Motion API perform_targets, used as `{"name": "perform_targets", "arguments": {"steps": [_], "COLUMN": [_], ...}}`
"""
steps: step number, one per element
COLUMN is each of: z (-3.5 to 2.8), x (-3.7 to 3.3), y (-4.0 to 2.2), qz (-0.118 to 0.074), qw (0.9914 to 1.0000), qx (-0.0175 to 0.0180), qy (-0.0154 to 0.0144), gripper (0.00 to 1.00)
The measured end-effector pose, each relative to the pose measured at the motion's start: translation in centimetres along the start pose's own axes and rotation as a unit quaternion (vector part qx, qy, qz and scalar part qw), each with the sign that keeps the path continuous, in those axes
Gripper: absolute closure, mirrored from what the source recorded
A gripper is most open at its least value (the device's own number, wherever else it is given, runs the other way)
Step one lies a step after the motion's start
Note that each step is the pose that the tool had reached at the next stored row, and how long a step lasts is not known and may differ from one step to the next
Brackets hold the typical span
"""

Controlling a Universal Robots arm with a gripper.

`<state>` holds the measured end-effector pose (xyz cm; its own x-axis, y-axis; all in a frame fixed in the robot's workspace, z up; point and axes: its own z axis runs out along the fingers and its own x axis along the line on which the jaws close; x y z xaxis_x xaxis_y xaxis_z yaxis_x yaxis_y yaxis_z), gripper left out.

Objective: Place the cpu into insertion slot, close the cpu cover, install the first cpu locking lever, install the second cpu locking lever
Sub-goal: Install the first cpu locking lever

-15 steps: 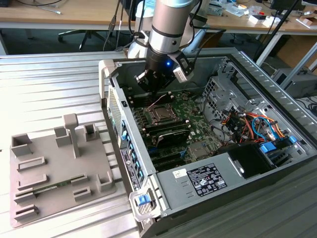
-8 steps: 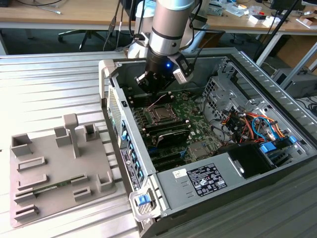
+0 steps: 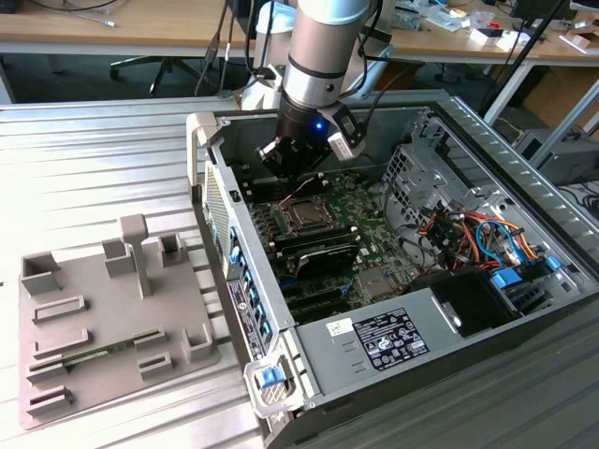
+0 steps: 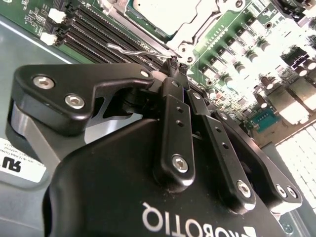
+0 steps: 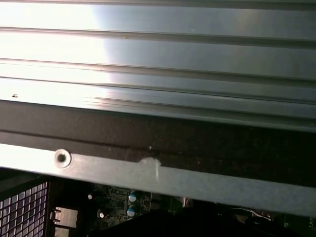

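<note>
The jaws are together at their tips, with nothing that I can make out between them. In the second wrist view they point down at the corner of the processor socket, just beside the free end of a thin wire locking lever. In the exterior view the arm reaches down into the open computer case, the jaws just above the socket's far side.

The cpu sits in its slot, its dull silver-grey top flat and smooth. The cpu cover, a thin bright metal frame, appears to lie down around it, so the first two steps look done. The lever runs along the socket edge next to the dark ribbed memory slots; whether it is latched I cannot tell, and the lever work seems to be the step in hand.

The green motherboard is crowded with small grey cubes and shiny cans. Toward the exterior view's right hang orange and blue cables. The case rests on a desk of ribbed, brushed metal. On the exterior view's left stands a matte grey fixture plate with blocky pockets and an upright post.
</note>
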<state>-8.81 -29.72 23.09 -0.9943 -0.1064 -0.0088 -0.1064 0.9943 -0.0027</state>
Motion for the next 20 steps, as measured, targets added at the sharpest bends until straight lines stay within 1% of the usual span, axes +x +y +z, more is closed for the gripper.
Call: {"name": "perform_targets", "arguments": {"steps": [2, 5, 7, 20], "z": [0.10, 0.23, 0.29, 0.77], "x": [-0.08, -0.44, -0.54, -0.68], "y": [0.01, 0.03, 0.05, 0.22], "qz": [0.000, 0.000, 0.000, 0.000], "qw": [1.00000, 1.00000, 1.00000, 1.00000], "qx": [0.0000, 0.0000, 0.0000, 0.0000], "qy": [0.0000, 0.0000, 0.0000, 0.0000], "gripper": [0.89, 0.89, 0.89, 0.89]}}
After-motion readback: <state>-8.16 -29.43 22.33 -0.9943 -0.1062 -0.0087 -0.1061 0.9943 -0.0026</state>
